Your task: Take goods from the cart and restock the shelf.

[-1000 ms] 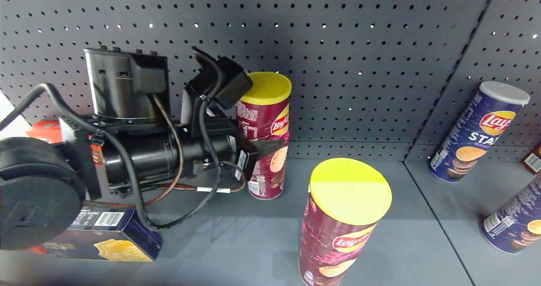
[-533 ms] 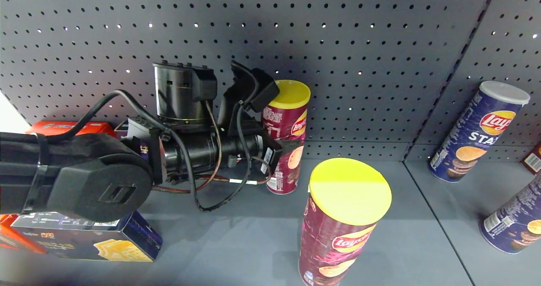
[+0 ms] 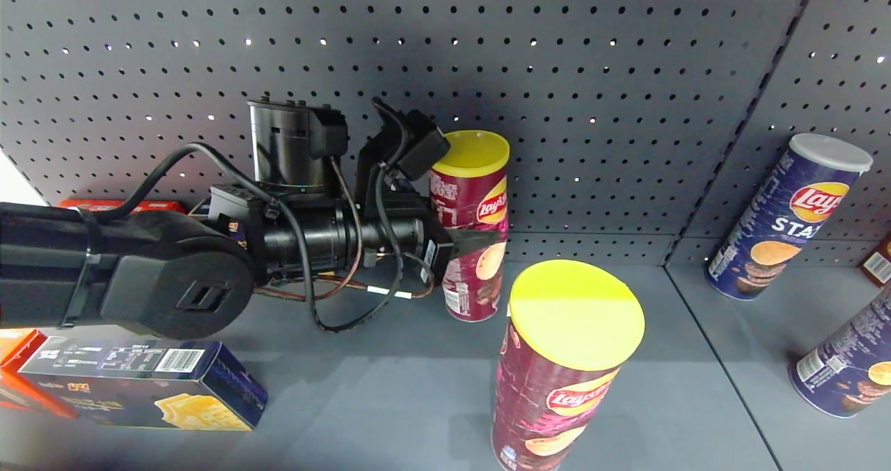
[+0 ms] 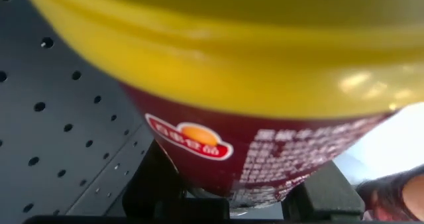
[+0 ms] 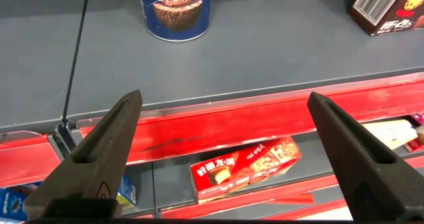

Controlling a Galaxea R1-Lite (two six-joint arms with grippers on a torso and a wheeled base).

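A maroon chips can [image 3: 470, 200] with a yellow lid stands upright at the back of the grey shelf [image 3: 390, 387], close to the pegboard. My left gripper [image 3: 477, 241] is shut on its middle, coming in from the left. In the left wrist view the can [image 4: 265, 158] sits between the two dark fingers [image 4: 149, 194], its yellow lid nearest the camera. Whether its base touches the shelf I cannot tell. My right gripper [image 5: 232, 161] is open with nothing between its fingers, lower down in front of the red shelf edge [image 5: 265, 118].
A second maroon can [image 3: 564, 373] stands at the front of the shelf. Two blue cans [image 3: 786, 220] [image 3: 842, 370] lean in the right bay. A dark blue cracker box [image 3: 139, 387] lies front left under the arm. Lower shelves hold a blue can [image 5: 175, 8] and boxes [image 5: 248, 164].
My left arm has carried the maroon can to the right and deeper toward the pegboard. In the last half second it only shifted slightly. The other cans have not moved.
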